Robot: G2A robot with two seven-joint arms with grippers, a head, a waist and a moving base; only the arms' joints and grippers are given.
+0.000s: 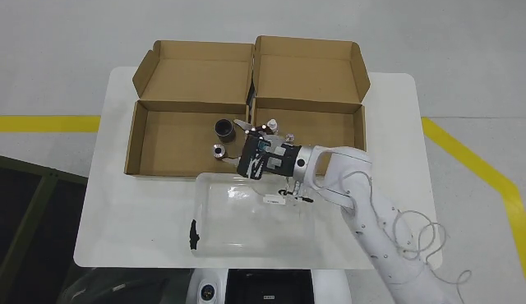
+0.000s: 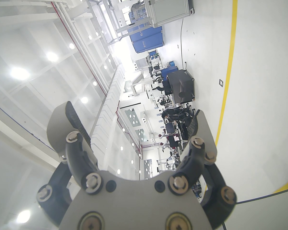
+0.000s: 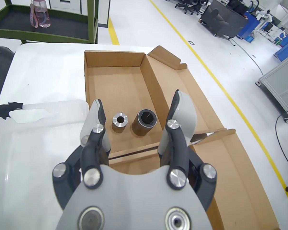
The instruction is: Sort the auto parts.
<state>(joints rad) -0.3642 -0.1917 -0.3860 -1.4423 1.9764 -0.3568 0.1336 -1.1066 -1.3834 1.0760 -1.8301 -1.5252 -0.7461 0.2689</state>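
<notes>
**Two upright metal parts waiting in the left box, both grippers open and empty**

The left gripper [image 2: 133, 108] is pointing up into the room, away from the table. Its fingers are standing apart with nothing between them.

On the white table [image 1: 103, 189], the left cardboard box [image 1: 164, 152] is holding both parts towards its right end. The silver bushing [image 1: 217, 149] is sitting on the near side. The dark sleeve [image 1: 223, 127] is standing just beside it on the far side, close but not touching. Each is standing on end, with its long axis running vertically and its bore opening upward.

Both are looking like solid metal, so they are probably heavy for their bulk, rigid and unlikely to be damaged. Their smooth round walls may be slippery. The safest hold is probably across the outer wall at about mid-height. A push at the rim is likely to tip a part and set it rolling.

The right gripper [image 3: 136, 96] is hanging just right of the parts, over the boxes' shared edge, with its fingers spread wide and empty. The right cardboard box [image 1: 329, 131] is lying beyond it, and a clear plastic bin [image 1: 238, 222] is sitting on the near side.
</notes>
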